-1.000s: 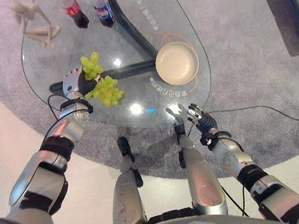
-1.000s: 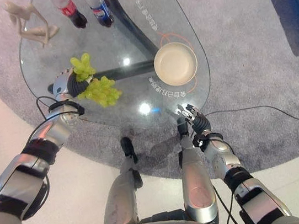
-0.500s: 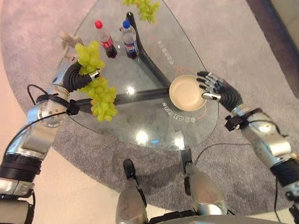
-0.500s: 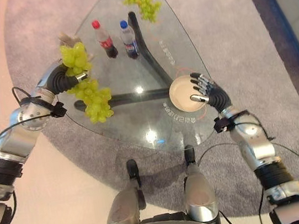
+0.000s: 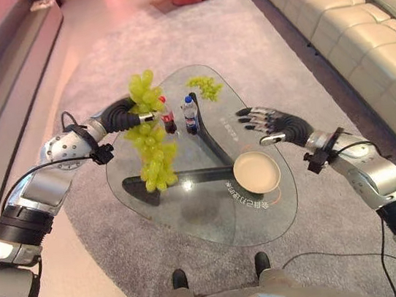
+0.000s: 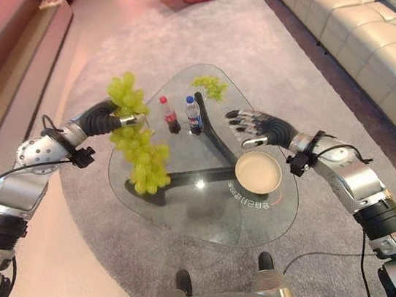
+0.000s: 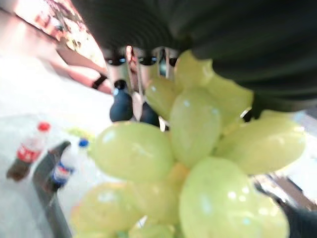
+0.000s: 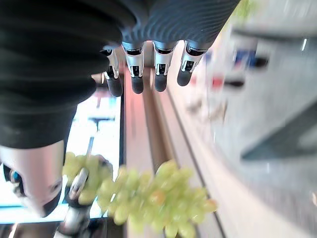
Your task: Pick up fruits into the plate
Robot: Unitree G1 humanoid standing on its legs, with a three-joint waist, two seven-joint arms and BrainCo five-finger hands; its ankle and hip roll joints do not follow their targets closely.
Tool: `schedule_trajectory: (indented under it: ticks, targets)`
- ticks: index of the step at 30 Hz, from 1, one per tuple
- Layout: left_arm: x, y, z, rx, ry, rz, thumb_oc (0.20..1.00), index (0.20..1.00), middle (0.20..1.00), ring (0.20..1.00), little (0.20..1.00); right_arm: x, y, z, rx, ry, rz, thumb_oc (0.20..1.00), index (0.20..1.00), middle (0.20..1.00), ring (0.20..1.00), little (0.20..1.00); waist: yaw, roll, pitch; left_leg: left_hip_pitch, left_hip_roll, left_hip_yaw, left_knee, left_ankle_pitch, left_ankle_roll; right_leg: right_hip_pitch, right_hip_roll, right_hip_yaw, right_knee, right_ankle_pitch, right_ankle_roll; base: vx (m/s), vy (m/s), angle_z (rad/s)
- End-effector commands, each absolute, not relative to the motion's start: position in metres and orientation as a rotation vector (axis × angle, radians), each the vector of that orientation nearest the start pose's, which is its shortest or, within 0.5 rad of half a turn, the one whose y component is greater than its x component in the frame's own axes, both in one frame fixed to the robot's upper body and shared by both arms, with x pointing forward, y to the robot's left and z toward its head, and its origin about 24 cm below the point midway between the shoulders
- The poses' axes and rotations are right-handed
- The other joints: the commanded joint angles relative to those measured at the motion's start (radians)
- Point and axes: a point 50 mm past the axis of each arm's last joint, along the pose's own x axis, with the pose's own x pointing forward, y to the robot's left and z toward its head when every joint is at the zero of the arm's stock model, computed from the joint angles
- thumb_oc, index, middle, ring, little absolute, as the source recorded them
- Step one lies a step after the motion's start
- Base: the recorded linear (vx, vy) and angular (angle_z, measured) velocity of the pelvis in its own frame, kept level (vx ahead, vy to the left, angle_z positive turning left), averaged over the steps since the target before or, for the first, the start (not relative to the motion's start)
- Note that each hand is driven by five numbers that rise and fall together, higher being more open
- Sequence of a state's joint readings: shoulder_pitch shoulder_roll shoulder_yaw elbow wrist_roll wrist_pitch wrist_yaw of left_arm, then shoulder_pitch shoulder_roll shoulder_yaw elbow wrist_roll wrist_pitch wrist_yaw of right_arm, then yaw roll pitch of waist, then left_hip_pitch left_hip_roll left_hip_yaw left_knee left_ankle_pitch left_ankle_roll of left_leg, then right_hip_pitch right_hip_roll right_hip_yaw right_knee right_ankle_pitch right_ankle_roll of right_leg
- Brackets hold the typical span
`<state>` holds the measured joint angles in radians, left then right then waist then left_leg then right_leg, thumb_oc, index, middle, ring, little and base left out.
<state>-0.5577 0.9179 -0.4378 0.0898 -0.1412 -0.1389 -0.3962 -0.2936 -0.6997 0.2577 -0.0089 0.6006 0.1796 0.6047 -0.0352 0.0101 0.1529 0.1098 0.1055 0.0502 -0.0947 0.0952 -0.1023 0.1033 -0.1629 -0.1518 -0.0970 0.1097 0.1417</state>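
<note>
Grapes [image 5: 150,142] hang from my left hand [image 5: 121,118], fingers clamped round the top of the bunch, left of centre above the glass table [image 5: 192,208]. My right hand [image 5: 274,124] hovers at centre right with fingers spread, well above the plate [image 5: 256,172]. I see the plate bare. A second bunch [image 5: 206,86] lies on the table's far end, past two bottles [image 5: 179,114].
</note>
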Motion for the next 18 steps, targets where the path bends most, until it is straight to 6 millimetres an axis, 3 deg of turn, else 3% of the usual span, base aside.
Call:
schedule_trajectory:
  ticks: [1, 7, 18]
  targets:
    - [0.318, 0.167, 0.220, 0.889, -0.429, -0.739, 0.200, 0.200, 0.200, 0.200, 0.200, 0.283, -0.153, 0.131, -0.098, 0.023, 1.024, 1.000, 1.000, 1.000, 1.000, 1.000, 0.023, -0.022, -0.057, 0.067, -0.066, 0.046, 0.007, -0.136, 0.037, 0.062, 0.018, -0.031, 0.017, -0.088, 0.000, 0.01, 0.002, 0.08]
    - [0.316, 0.137, 0.225, 0.843, -0.491, -0.844, 0.200, 0.200, 0.200, 0.200, 0.200, 0.281, -0.126, 0.123, -0.035, 0.071, 1.119, 1.000, 1.000, 1.000, 1.000, 1.000, 0.030, -0.021, -0.070, 0.078, -0.065, 0.045, 0.007, -0.140, 0.037, 0.081, 0.015, -0.039, 0.010, -0.092, 0.000, 0.00, 0.012, 0.09]
    - [0.309, 0.110, 0.232, 0.731, -0.575, -0.915, 0.200, 0.200, 0.200, 0.200, 0.200, 0.279, -0.104, 0.112, 0.012, 0.102, 1.163, 1.000, 1.000, 1.000, 1.000, 1.000, 0.033, -0.020, -0.075, 0.086, -0.065, 0.043, 0.007, -0.143, 0.040, 0.091, 0.010, -0.036, 0.010, -0.097, -0.002, 0.00, 0.005, 0.02]
